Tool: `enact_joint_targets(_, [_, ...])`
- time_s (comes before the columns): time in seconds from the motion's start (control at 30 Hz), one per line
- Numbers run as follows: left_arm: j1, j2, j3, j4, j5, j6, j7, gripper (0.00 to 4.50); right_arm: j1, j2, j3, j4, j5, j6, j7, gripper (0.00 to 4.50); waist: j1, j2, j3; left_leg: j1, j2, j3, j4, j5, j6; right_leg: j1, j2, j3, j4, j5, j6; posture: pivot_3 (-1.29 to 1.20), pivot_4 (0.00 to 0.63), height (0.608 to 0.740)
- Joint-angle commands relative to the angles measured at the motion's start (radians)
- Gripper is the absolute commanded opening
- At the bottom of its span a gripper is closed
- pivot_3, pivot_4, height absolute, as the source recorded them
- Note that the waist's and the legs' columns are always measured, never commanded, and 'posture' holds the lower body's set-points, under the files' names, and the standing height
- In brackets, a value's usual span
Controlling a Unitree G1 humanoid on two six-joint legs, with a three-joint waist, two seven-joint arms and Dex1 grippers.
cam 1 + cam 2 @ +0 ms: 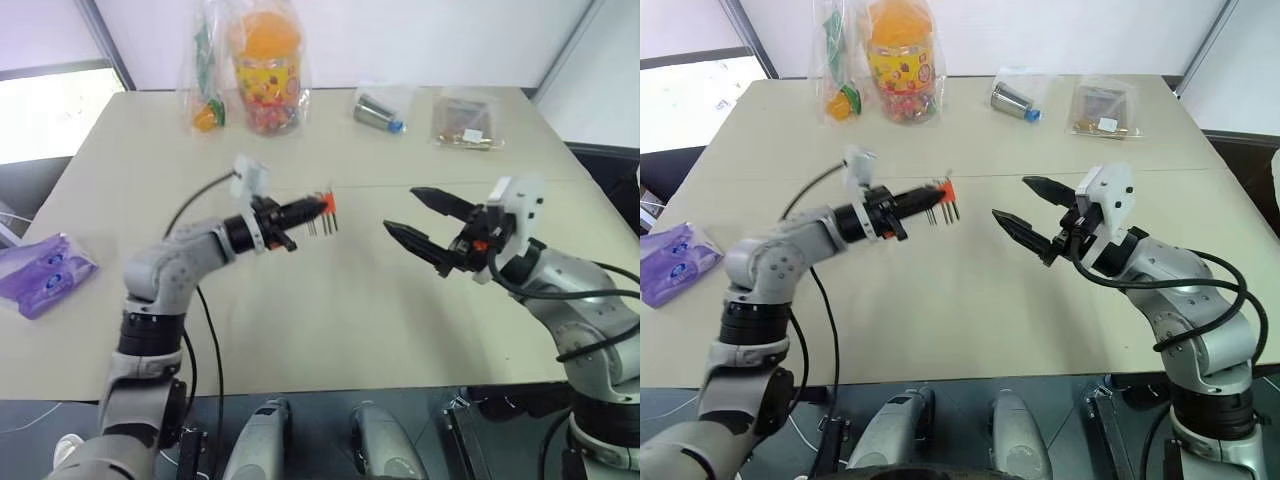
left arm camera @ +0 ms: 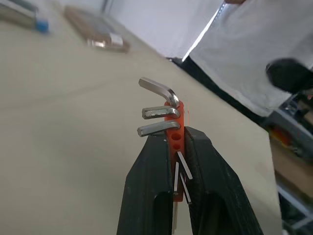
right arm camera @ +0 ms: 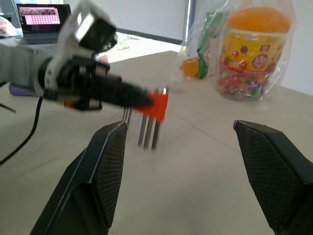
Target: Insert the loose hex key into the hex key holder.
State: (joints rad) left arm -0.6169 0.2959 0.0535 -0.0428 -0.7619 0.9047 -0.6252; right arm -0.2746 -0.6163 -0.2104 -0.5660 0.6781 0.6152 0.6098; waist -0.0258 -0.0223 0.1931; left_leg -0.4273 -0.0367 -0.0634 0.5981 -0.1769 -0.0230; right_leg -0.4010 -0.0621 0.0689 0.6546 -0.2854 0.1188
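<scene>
My left gripper (image 1: 318,207) is shut on the hex key holder (image 1: 327,205), a small red-orange block held above the table with thin metal keys hanging down from it. In the left wrist view the holder (image 2: 175,128) sits pinched between the two black fingers (image 2: 151,181), with three bent key ends sticking out past the fingertips. To the right, a short gap away, my right gripper (image 1: 400,208) points at the holder with its fingers (image 3: 105,161) spread wide and nothing between them. The loose hex key is out of view as a separate piece.
Along the beige table's (image 1: 350,310) far edge stand a candy jar in a plastic bag (image 1: 268,70), a bag with green and orange items (image 1: 205,95), a metal cylinder with a blue cap (image 1: 378,113) and a small bag of parts (image 1: 465,125). A purple packet (image 1: 45,272) lies at the left edge.
</scene>
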Motion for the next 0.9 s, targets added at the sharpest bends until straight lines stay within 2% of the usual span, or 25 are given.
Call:
enact_joint_targets(0.03, [0.005,-0.053,-0.005,0.01,-0.036,0.051,0.029,0.0,-0.02,-0.01,-0.022,-0.04,0.015,0.001,-0.026,3.59,0.009,0.0,0.0,0.0,0.0,0.0,0.0,0.0,0.0,0.0,0.0,0.0,0.0,0.0,0.0,0.0,0.15,0.74])
enact_joint_targets(0.3, [0.037,-0.133,-0.018,0.132,-0.017,0.131,0.076,0.0,-0.028,-0.004,-0.005,-0.043,0.002,-0.008,-0.058,3.59,0.013,0.0,0.0,0.0,0.0,0.0,0.001,0.0,0.0,0.001,0.0,0.0,-0.001,0.0,0.0,0.0,0.15,0.74])
enact_joint_targets(0.5, [0.061,-0.085,-0.032,0.161,0.026,0.155,0.081,0.0,-0.017,-0.004,0.008,-0.044,-0.009,-0.013,-0.063,3.59,0.012,0.0,0.0,0.0,0.0,0.0,0.001,0.0,0.0,0.001,0.0,0.0,-0.001,0.0,0.0,0.0,0.15,0.74])
enact_joint_targets(0.53, [0.064,-0.08,-0.03,0.159,0.028,0.156,0.079,0.88,-0.017,-0.004,0.01,-0.044,-0.012,-0.014,-0.062,3.65,0.012,0.0,0.0,0.0,0.0,0.0,0.001,0.0,0.0,0.001,0.0,0.0,-0.001,0.0,0.0,0.0,0.15,0.74])
enact_joint_targets(0.57, [0.065,-0.073,-0.028,0.16,0.031,0.156,0.076,1.22,-0.018,-0.004,0.014,-0.041,-0.015,-0.015,-0.061,3.65,0.013,0.0,0.0,0.0,0.0,0.0,0.001,0.0,0.0,0.001,0.0,0.0,-0.001,0.0,0.0,0.0,0.15,0.74])
enact_joint_targets(0.77, [0.068,-0.001,-0.042,0.13,0.101,0.066,0.036,4.31,-0.02,-0.021,0.031,-0.021,-0.03,-0.016,-0.033,3.65,0.014,0.0,0.0,0.001,0.0,0.0,0.001,0.0,0.0,0.002,-0.001,0.0,-0.001,0.0,0.0,0.0,0.15,0.74])
enact_joint_targets(0.9, [0.054,0.078,-0.044,0.078,0.151,-0.03,-0.025,4.31,-0.007,-0.089,0.042,0.003,-0.033,0.006,0.046,3.65,0.012,0.0,0.0,0.001,0.0,0.0,0.001,0.0,0.0,0.002,-0.001,0.0,-0.001,0.0,-0.001,0.0,0.15,0.74])
